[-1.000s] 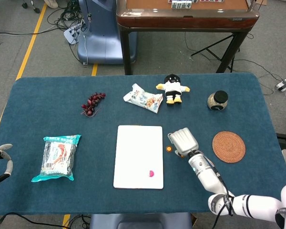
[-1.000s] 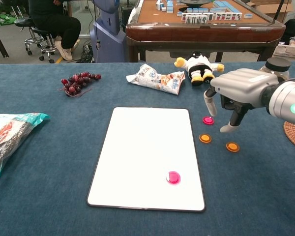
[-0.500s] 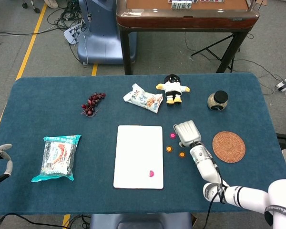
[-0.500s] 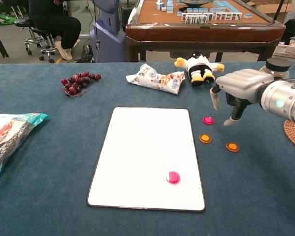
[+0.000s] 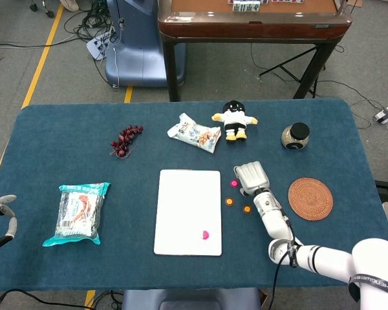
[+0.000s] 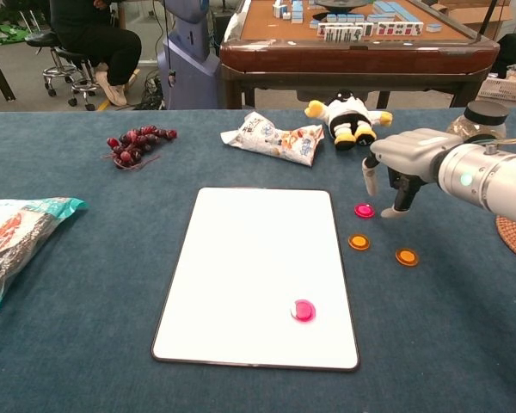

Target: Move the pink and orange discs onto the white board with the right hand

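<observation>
The white board [image 5: 188,206] [image 6: 241,284] lies mid-table with one pink disc [image 5: 205,234] [image 6: 303,311] on its near right part. Right of the board on the blue cloth lie a second pink disc [image 5: 233,183] [image 6: 364,209] and two orange discs [image 5: 229,201] [image 5: 247,208] [image 6: 359,242] [image 6: 406,256]. My right hand [image 5: 251,177] [image 6: 404,163] hovers just right of and above the loose pink disc, fingers pointing down and apart, holding nothing. My left hand [image 5: 1,221] hovers above the table's near left edge, empty, fingers loosely curved.
A woven coaster [image 5: 310,199] and a jar [image 5: 295,136] are to the right of the hand. A plush toy [image 5: 233,119], a snack packet [image 5: 194,133] and grapes [image 5: 125,140] line the far side. A bagged snack [image 5: 81,213] lies at left.
My right hand has moved away from me, off the orange discs, to beside the loose pink disc, and sunk lower. The discs and the left hand have not moved.
</observation>
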Controlling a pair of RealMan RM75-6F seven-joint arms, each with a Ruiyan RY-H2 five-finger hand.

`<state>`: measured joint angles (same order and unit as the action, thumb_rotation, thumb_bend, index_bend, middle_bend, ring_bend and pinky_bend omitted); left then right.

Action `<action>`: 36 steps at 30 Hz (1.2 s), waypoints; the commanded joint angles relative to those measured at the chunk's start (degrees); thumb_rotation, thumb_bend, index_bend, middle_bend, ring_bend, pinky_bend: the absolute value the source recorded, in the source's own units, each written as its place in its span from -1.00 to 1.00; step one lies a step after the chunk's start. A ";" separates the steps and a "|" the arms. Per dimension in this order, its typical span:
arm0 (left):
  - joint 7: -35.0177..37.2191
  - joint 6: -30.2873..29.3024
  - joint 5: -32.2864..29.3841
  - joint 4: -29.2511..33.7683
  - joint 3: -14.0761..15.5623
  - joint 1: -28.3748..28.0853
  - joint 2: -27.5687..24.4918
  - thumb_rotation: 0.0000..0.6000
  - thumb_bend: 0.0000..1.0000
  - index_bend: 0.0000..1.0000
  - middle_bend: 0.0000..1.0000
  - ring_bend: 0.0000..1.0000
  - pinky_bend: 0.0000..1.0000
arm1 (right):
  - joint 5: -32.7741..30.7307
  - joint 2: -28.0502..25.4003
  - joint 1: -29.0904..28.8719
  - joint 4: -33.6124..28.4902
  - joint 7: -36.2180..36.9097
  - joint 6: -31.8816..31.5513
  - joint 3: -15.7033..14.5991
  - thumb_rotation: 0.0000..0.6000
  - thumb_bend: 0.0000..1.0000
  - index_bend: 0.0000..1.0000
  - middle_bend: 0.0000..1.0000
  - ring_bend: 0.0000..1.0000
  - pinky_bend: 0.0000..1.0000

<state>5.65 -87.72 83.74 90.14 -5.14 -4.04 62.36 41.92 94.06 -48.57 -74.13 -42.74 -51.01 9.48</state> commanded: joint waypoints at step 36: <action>0.29 -0.04 0.27 0.37 0.20 0.13 -0.35 1.00 -0.02 -0.35 0.04 -0.12 0.19 | -4.76 5.32 -3.76 7.49 0.48 2.74 0.27 1.00 -0.61 -0.13 1.00 1.00 1.00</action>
<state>5.95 -87.77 84.00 90.52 -4.94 -3.91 62.00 37.29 99.31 -52.25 -66.73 -42.31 -48.40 9.69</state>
